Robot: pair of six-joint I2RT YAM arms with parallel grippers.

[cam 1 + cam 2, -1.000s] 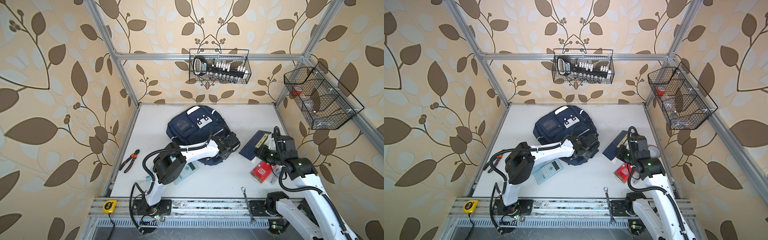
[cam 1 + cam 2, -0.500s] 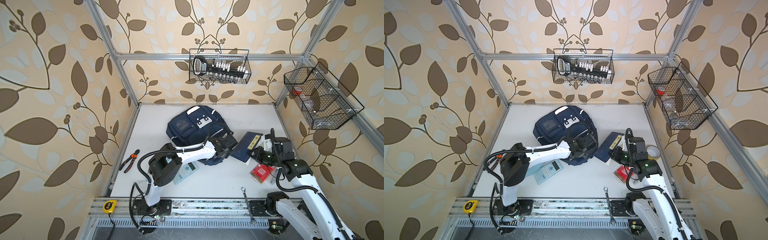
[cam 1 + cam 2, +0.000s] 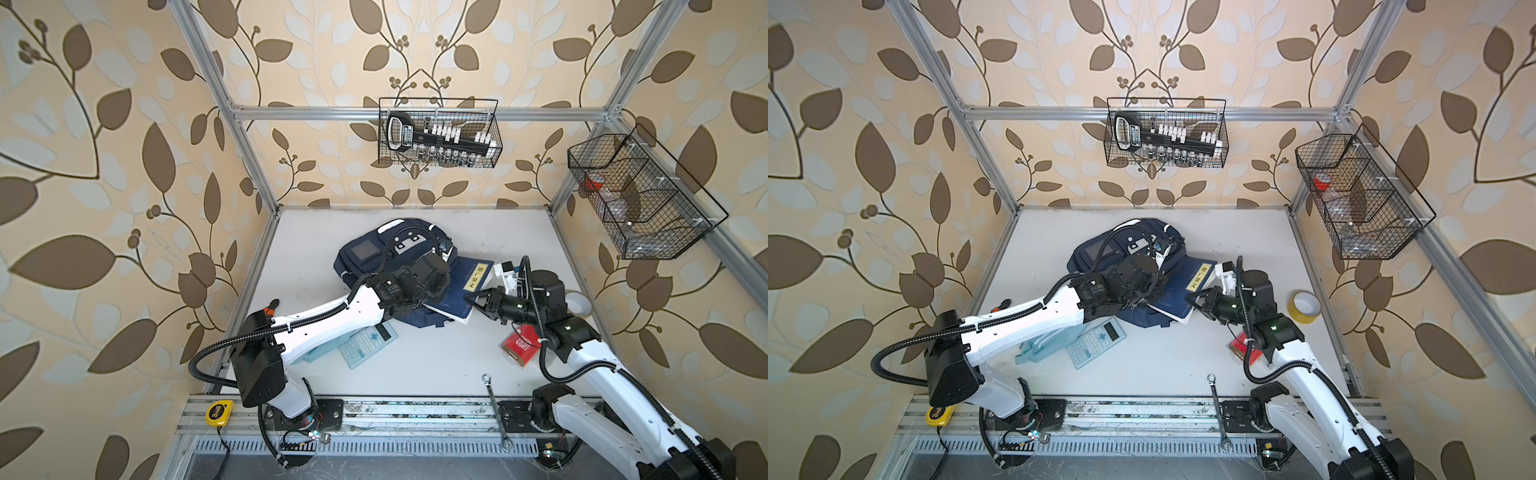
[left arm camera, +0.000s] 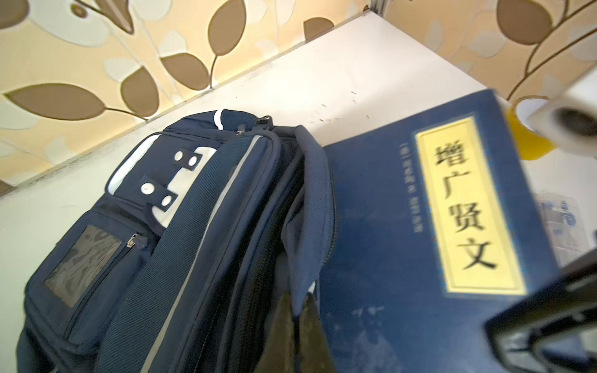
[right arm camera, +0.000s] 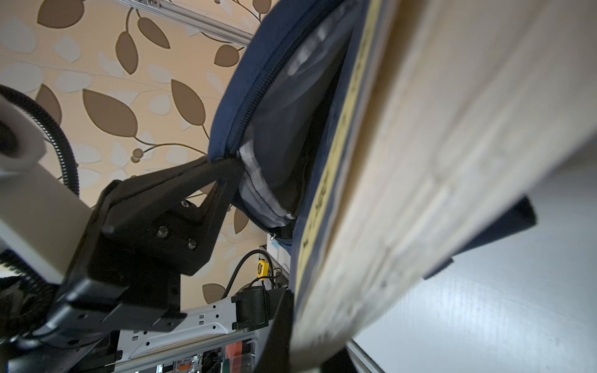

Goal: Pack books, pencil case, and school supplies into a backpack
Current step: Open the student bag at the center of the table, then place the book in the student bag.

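Note:
The navy backpack point(image 3: 374, 253) point(image 3: 1096, 253) lies mid-table. My left gripper point(image 4: 295, 300) is shut on the fabric edge of its opening and holds the flap point(image 5: 245, 106) up. My right gripper point(image 3: 473, 299) point(image 3: 1196, 301) is shut on the corner of the navy books point(image 3: 465, 286) point(image 4: 403, 242). Their yellow-labelled cover is tilted, with the far edge at the backpack's open mouth. The pale blue calculator point(image 3: 368, 343) and the pale blue pencil case point(image 3: 1038, 351) lie under my left arm. The clear box with the red label point(image 3: 521, 345) sits beneath my right arm.
Orange-handled pliers point(image 3: 270, 307) lie by the left wall, a yellow tape roll point(image 3: 1304, 305) by the right wall. A wrench point(image 3: 494, 411) and a yellow tape measure point(image 3: 218, 411) rest on the front rail. Wire baskets point(image 3: 438, 133) point(image 3: 640, 195) hang on the back and right walls.
My left gripper has shut on the backpack's opening edge. My right gripper has carried the books leftward to the backpack's mouth.

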